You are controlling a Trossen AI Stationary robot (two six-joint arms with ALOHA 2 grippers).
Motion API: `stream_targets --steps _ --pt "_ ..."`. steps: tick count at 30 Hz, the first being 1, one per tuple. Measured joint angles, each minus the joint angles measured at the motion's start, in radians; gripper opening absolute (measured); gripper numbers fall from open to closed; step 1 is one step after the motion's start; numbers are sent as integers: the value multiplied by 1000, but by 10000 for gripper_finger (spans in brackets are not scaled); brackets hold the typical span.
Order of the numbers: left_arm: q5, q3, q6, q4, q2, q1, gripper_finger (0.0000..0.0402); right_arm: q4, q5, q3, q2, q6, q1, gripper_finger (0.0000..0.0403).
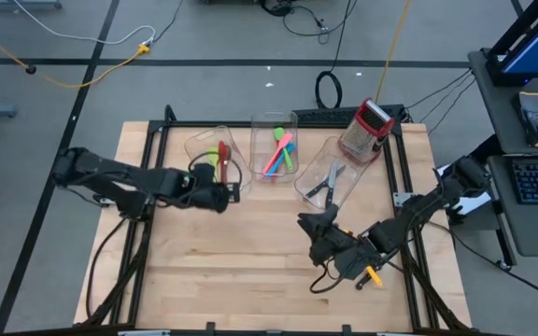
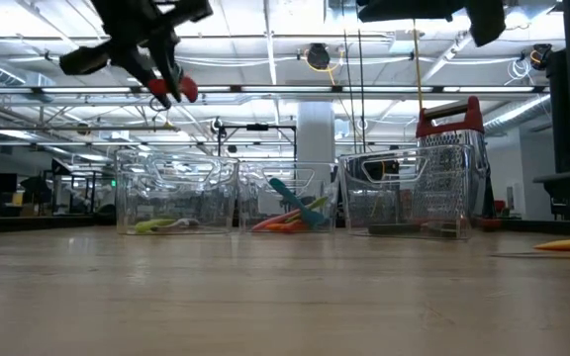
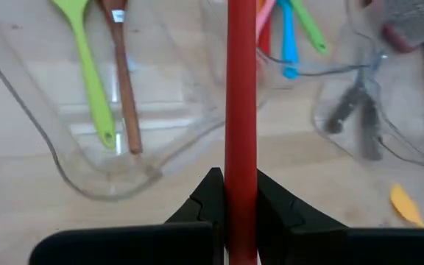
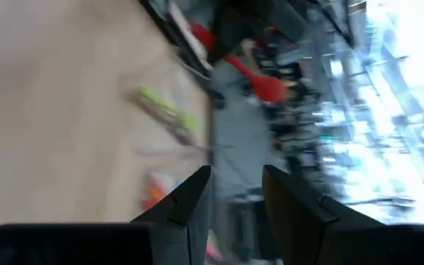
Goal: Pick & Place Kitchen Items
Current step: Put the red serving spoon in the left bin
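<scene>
two ways to spoil this, judged from the high view: could have dropped the red spatula (image 1: 223, 157) across the rim of the left bin (image 1: 197, 145) if released tilted, or let it slide out early from a grip near the handle's end. reached in from the left with the left gripper (image 1: 222, 187), arm stretched high and long, spatula pointing over the bin. kept the right gripper (image 1: 318, 227) near the front right of the table (image 1: 232, 280), close to the right bin, with a yellow utensil (image 1: 373, 275) lying loose under that arm; might have swept it off the edge.

low view: hung the left gripper (image 2: 158, 71) high above the bins, red spatula (image 2: 182, 91) pinched and sloping down.

left wrist view: clamped narrow on the red handle (image 3: 240, 110), with the green spoon (image 3: 87, 66) and brown spoon (image 3: 121, 73) already in the bin ahead; might have knocked them.

right wrist view: showed the right gripper (image 4: 234, 197) parted a little, gripping nothing.
</scene>
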State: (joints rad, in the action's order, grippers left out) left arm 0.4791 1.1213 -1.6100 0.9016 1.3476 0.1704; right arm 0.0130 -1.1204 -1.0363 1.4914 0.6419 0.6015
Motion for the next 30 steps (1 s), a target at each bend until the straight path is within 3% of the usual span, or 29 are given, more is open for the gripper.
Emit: stream_targets --steps 11,17,20,30 --pt "-241 0 356 56 1 -357 29 188 452 0 -80 -630 -33 116" --pt "-398 -58 449 76 2 -545 29 224 626 0 -142 -824 -39 116" --pt "-422 -94 460 67 2 -607 29 224 680 0 -169 -866 -38 116" --pt "-517 -150 518 -136 78 -678 29 225 678 0 -222 -861 -39 116"
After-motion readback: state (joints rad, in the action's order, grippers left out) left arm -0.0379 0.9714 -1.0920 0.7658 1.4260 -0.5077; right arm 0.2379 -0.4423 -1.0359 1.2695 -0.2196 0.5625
